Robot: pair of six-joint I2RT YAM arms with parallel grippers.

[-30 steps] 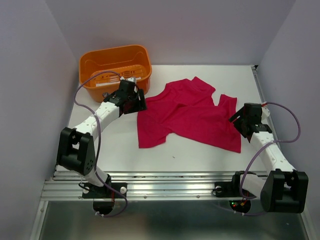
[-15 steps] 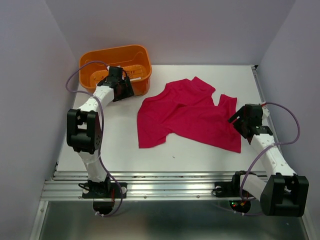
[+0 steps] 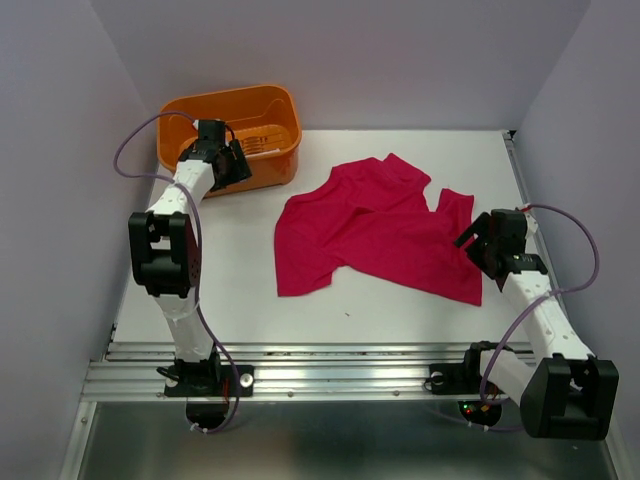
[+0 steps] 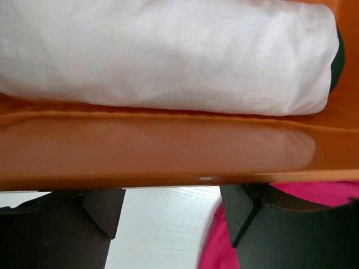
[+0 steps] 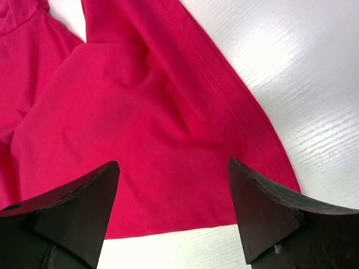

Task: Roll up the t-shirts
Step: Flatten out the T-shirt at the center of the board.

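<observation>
Orange plastic basket (image 3: 230,98): rectangular, rounded corners, glossy wall (image 4: 168,151); sits at far left corner of table, close to back wall.
White fabric roll (image 4: 168,56): soft, smooth, lies lengthwise inside basket along its wall; dark green item (image 4: 335,50) just shows at its right end, kind unclear.
White table top (image 3: 400,320): matte, faint grain.
Pale grey enclosure walls (image 3: 350,60): back and both sides.
Aluminium slotted rail (image 3: 340,370): runs along near table edge.
</observation>
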